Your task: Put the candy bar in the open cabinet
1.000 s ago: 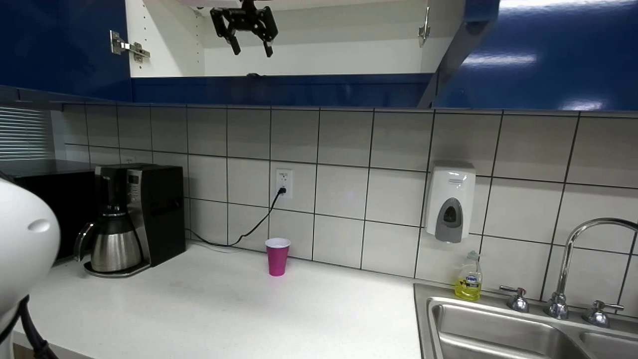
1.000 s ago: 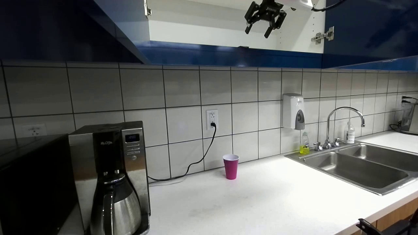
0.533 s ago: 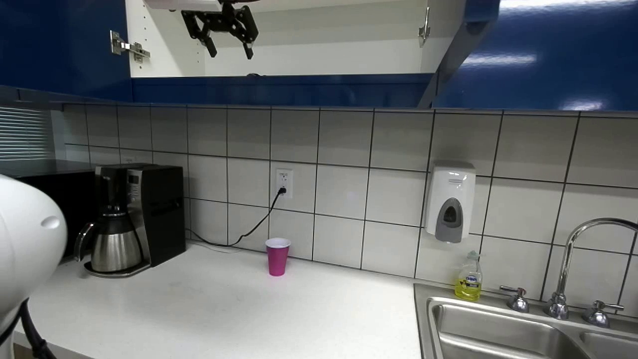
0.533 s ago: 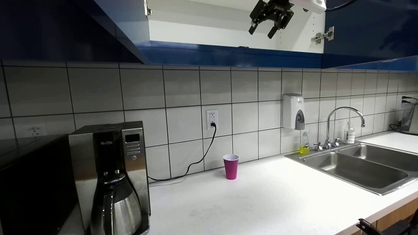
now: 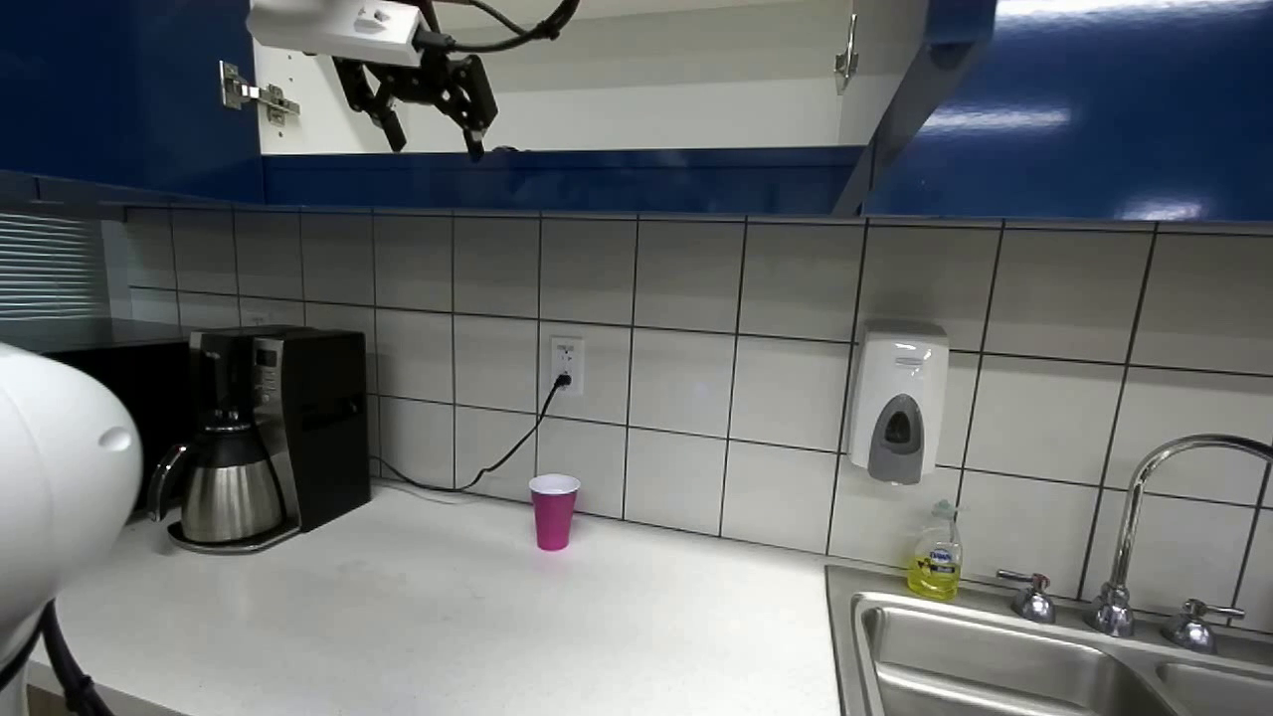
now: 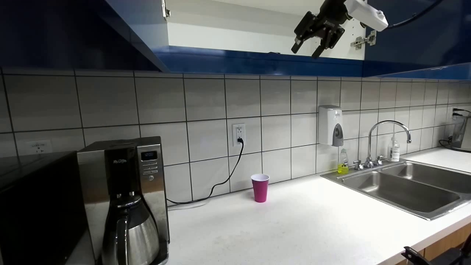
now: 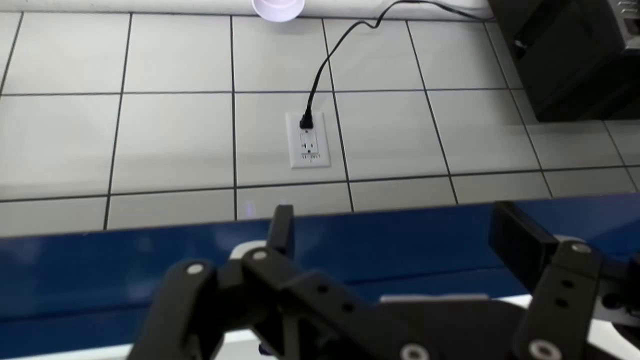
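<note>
The open cabinet (image 5: 676, 104) has a white interior and glossy dark-blue doors and lower edge. It shows in both exterior views (image 6: 228, 33). A small dark piece of what looks like the candy bar (image 5: 505, 149) peeks over the cabinet's lower edge, also in an exterior view (image 6: 274, 53). A dark purple bit of it shows low in the wrist view (image 7: 264, 350); the rest is hidden. My gripper (image 5: 437, 149) is open and empty in front of the cabinet opening, tilted downward (image 6: 305, 53). In the wrist view my gripper (image 7: 392, 225) has its fingers wide apart, with the blue edge behind.
A pink cup (image 5: 554, 512) stands on the white counter (image 5: 448, 617) below. A coffee maker (image 6: 121, 198) with a cord to the outlet (image 7: 310, 150) is beside it. A soap dispenser (image 5: 900, 403) hangs above the sink (image 6: 397, 187). The open door (image 5: 1084, 119) hangs at one side.
My open gripper has drawn back out from the cabinet and come lower, moving left in one exterior view and right in the other. It tilts more downward. The dark piece has not moved.
</note>
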You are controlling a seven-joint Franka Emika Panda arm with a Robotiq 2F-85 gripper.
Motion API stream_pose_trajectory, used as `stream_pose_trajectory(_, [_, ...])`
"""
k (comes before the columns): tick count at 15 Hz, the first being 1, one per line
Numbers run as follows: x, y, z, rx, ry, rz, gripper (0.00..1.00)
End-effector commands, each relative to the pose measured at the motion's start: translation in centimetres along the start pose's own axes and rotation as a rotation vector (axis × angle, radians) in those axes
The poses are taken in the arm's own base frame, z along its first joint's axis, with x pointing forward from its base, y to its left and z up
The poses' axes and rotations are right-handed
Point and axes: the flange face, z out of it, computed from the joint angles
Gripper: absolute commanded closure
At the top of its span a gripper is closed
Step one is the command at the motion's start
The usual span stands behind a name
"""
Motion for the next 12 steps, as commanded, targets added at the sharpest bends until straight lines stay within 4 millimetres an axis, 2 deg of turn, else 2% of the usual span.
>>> stream_pose_trajectory(1, [-1.9,1.1,1.6,-0.001,-0.107,0.035,0.0])
stream_pose_trajectory(6, [-3.3,2.7,6.8,-0.025,-0.324,0.076,0.0])
stream_pose_trajectory(12, [-6.1,3.9,13.5,-0.041,-0.513,0.084,0.0])
